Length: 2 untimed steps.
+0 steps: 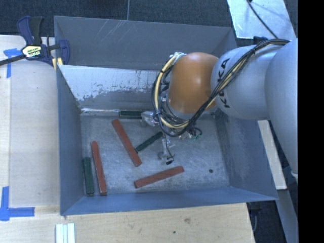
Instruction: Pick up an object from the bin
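The claw (pixel 168 157) hangs low at the middle of the bin (pixel 71 135), just right of a slanting dark green stick (pixel 148 144), with a red-brown stick (pixel 158 177) nearer the front wall. Whether the claw stands apart or together cannot be told

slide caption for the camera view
Tool in the grey bin, between a dark green stick and a red-brown stick

The arm (pixel 258 80) is a thick, rounded silver-grey tube with black lettering (pixel 223 83) on its side. A glossy orange dome-shaped cover (pixel 190 82) caps the wrist. Black and yellow cables (pixel 163 80) loop round the cover in bundles, above a thin, pale metal claw (pixel 167 157).
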Available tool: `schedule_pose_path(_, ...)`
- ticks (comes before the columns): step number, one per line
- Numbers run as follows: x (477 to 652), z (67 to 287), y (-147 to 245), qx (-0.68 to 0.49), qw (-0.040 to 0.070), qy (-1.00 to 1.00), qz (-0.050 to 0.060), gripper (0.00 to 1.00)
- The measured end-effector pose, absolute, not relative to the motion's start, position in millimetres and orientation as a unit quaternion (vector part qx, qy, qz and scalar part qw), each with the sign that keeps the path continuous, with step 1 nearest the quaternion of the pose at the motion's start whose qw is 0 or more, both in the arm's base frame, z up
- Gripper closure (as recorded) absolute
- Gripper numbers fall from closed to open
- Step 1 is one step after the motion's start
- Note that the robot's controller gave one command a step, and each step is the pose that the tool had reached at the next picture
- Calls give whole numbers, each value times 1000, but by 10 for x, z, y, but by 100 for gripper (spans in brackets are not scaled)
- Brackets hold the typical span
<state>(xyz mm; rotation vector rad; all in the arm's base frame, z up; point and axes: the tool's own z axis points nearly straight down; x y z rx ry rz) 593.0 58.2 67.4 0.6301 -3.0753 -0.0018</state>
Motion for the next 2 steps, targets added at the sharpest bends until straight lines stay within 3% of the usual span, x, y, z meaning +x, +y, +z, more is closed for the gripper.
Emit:
schedule_pose_path(1,5949,713,579,199,-2,-980,0,100)
schedule_pose_path(2,5894,2542,353,157,-7,-988,1,100)
